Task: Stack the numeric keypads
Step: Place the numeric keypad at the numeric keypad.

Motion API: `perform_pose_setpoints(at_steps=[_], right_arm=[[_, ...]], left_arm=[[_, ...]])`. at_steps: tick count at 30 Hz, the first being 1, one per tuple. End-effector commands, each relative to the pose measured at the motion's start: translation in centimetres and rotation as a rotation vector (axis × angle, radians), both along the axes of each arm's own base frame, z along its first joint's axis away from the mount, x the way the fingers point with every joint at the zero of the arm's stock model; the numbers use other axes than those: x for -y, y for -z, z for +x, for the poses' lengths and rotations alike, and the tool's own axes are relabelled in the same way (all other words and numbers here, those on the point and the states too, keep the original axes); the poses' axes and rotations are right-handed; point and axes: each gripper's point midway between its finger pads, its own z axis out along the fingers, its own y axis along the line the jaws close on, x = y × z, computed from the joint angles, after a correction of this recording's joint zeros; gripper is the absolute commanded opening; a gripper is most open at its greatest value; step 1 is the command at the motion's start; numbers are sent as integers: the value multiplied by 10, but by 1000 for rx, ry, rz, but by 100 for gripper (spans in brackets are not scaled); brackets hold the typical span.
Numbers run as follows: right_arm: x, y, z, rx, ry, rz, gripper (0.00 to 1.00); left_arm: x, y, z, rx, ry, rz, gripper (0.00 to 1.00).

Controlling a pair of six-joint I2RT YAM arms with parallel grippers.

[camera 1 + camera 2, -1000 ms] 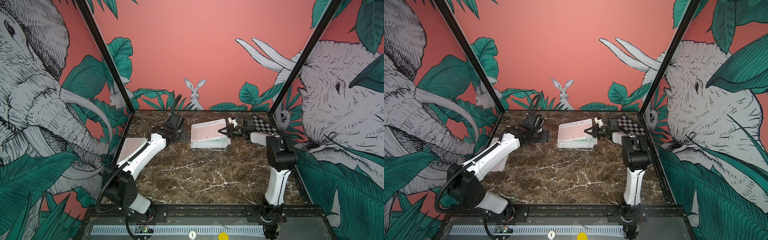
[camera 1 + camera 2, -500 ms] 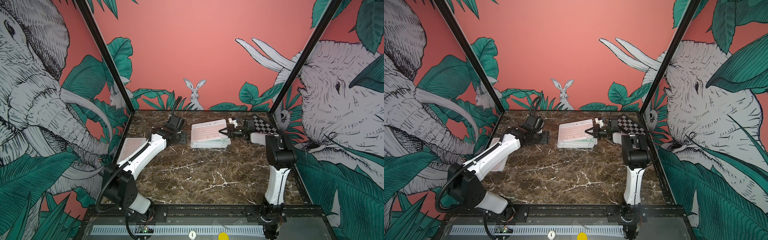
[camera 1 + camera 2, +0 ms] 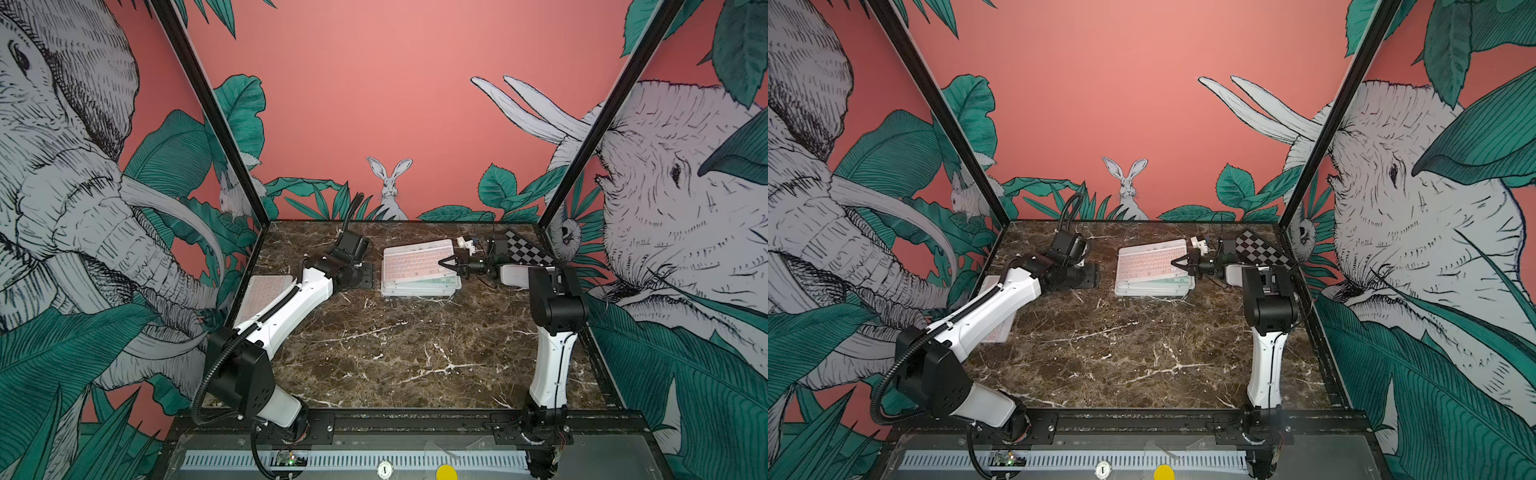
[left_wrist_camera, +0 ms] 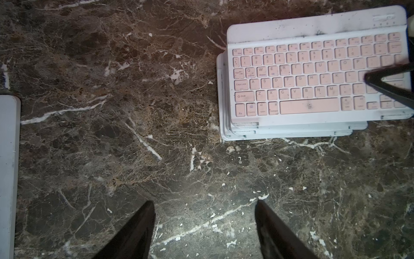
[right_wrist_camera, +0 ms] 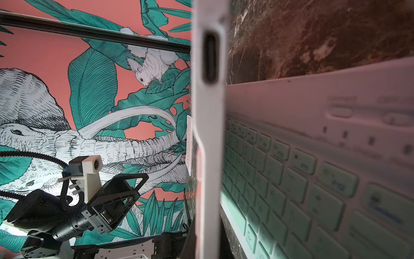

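Two robot arms reached over one marble table [image 3: 415, 353]. One stack of keypads [image 3: 419, 289], at least four deep, lay toward 12 o'clock. The right gripper [image 3: 449, 263] pinched the 3 o'clock edge of the top pink keypad [image 3: 411, 264], which sat tilted above one mint-green keypad [image 5: 291, 179]. The left gripper [image 4: 203, 201], its jaws spread and empty, hung over bare marble at the stack's 9 o'clock. One lone pink keypad [image 3: 266, 295] lay at the table's 10 o'clock edge, partly under the left arm. One checkered board [image 3: 525, 249] sat near 1 o'clock.
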Motion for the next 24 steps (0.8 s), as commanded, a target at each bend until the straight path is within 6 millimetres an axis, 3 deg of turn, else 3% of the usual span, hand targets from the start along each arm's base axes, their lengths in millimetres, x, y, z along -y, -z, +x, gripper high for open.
perform_pose_setpoints(at_steps=[1, 7, 12, 24], right_arm=[[4, -8, 5, 53, -13, 16, 0], [8, -1, 6, 37, 0, -5, 1], [9, 0, 4, 35, -1, -12, 20], [21, 6, 1, 22, 23, -123, 31]], left_arm=[[1, -5, -4, 7, -3, -31, 73], [1, -2, -5, 0, -2, -32, 73], [2, 2, -6, -8, -4, -43, 73], [3, 4, -9, -4, 5, -54, 73]])
